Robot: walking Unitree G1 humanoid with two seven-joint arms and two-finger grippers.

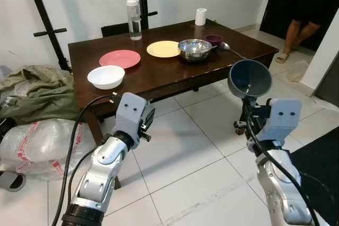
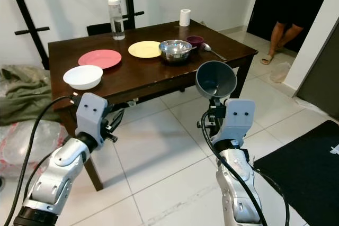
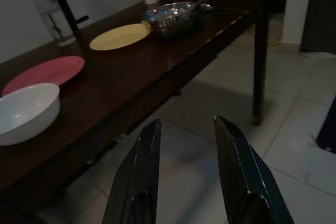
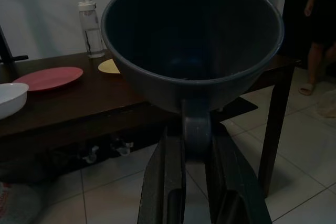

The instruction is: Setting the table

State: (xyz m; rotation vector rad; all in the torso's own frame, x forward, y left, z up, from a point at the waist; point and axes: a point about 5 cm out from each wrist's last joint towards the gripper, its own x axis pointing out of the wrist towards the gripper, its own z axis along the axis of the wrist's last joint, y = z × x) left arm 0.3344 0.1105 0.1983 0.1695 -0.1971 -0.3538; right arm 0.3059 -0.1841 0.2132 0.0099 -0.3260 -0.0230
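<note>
The dark grey bowl [image 1: 249,78] is off the table, held up in the air over the tiled floor [image 1: 190,157] in front of the table's near right corner, tilted so that its open mouth faces largely upward and back toward the robot, its round rim slanted. The right gripper [image 4: 197,148] has its two black fingers [image 4: 170,177] closed on the bowl at the lower edge, one finger on each side of the part it holds, the bowl rising above the fingers. The left gripper [image 3: 186,145] is raised beside the table's near edge with nothing in it, its fingers [image 3: 142,166] parted by a moderate gap and pointing along the table front toward the far leg. On the dark wooden table [image 1: 159,75] stand a white bowl [image 1: 106,76] near the front left corner, a pink plate [image 1: 119,58] just behind it, a yellow plate [image 1: 163,48] further right, and a steel bowl [image 1: 194,49] beside that, with a small purple bowl [image 1: 213,39] and a spoon [image 1: 229,48] toward the right end. A clear water bottle [image 1: 134,18] and a roll of paper [image 1: 201,17] stand along the far edge. A person's legs [image 1: 296,30] show in the doorway at the right, and a green cloth [image 1: 32,91] lies heaped on the floor at the left.
</note>
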